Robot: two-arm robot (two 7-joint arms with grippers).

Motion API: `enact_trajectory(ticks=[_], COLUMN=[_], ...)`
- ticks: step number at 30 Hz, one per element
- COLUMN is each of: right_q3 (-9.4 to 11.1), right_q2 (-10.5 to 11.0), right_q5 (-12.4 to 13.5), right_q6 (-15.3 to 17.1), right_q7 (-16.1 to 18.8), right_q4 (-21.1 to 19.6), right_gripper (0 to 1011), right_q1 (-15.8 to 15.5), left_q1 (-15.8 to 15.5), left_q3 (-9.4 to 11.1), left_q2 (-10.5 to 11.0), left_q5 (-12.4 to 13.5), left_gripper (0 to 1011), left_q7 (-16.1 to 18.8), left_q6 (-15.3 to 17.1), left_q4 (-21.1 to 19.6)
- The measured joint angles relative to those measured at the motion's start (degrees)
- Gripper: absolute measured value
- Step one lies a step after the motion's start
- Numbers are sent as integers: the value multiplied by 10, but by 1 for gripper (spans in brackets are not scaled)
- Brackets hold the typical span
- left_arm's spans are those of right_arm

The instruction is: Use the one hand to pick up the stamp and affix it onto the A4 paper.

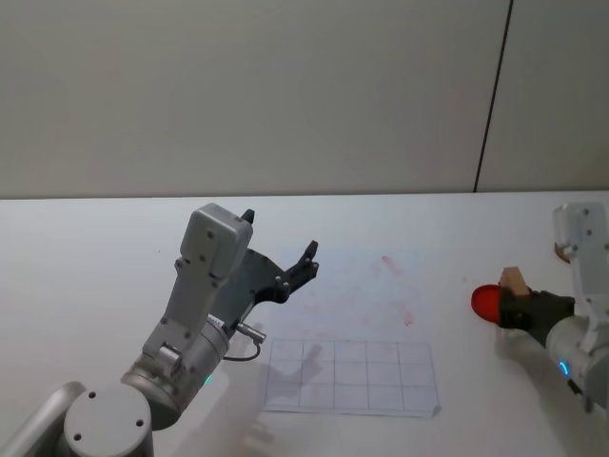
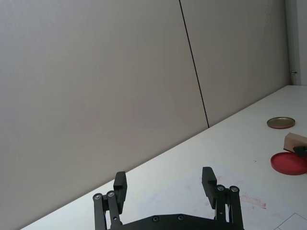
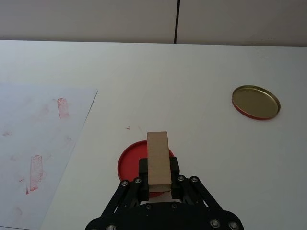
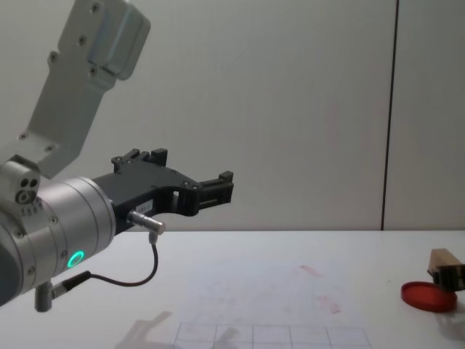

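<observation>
Between your right gripper's (image 3: 158, 184) closed fingers sits one stamp (image 3: 158, 158), held above one red disc (image 3: 132, 163) beside the A4 paper (image 1: 357, 333). Your left gripper (image 2: 165, 184) hangs open, holding nothing, above the paper's left side. No writing is legible; several red imprints mark the sheet, and one gold lid (image 3: 255, 101) lies apart.

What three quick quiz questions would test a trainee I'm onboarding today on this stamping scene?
1. True or false: the right tool is shut on the stamp.
2. Multiple choice: the stamp is above which thing? A) the A4 paper B) the red disc C) the gold lid
3. Fill in: the left tool is raised over the table with its fingers ____.

Key: 1 true; 2 B; 3 open.
</observation>
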Motion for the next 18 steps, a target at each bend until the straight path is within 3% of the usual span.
enact_trajectory(ticks=[5, 14, 18], right_q3=[0, 1, 2], right_q2=[-1, -3, -4], right_q5=[-5, -13, -15], right_q6=[-8, -16, -22], right_q7=[4, 4, 4], right_q4=[3, 17, 22], right_gripper=[258, 516, 686], right_q1=[2, 12, 15], left_q1=[0, 0, 0], left_q3=[0, 0, 0], left_q2=[0, 0, 0], left_q5=[0, 0, 0], left_gripper=[993, 993, 993], left_q7=[0, 0, 0], left_q6=[0, 0, 0], left_q4=[0, 0, 0])
